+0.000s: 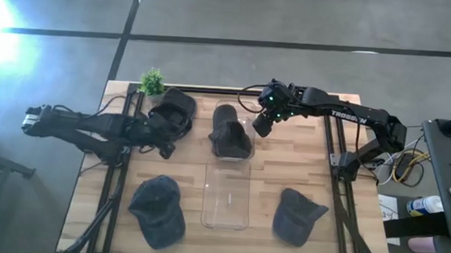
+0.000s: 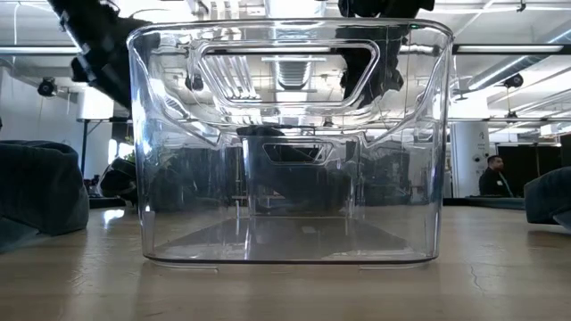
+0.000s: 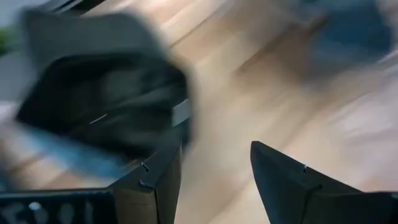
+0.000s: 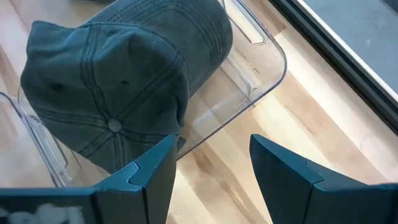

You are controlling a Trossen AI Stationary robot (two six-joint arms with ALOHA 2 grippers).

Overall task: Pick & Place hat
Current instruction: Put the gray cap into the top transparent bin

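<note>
Four dark grey caps show in the high view. One [image 1: 231, 135] sits in the far clear bin [image 1: 245, 121]; my right gripper [image 1: 260, 129] hovers open just right of it, above the bin's right rim. The right wrist view shows that cap [image 4: 118, 81] crown up in the bin, beyond the fingers. A second cap [image 1: 176, 108] lies at the far left by the plant, hollow side up in the left wrist view [image 3: 106, 106]. My left gripper [image 1: 166, 141] is open just near of it. Two more caps [image 1: 158, 209] [image 1: 298, 216] rest on the near table.
An empty clear bin [image 1: 227, 196] stands near-centre, between the two near caps; it fills the low view [image 2: 285, 143]. A small green plant [image 1: 153, 80] stands at the far left corner. Bare wood [image 1: 286, 162] lies right of the bins.
</note>
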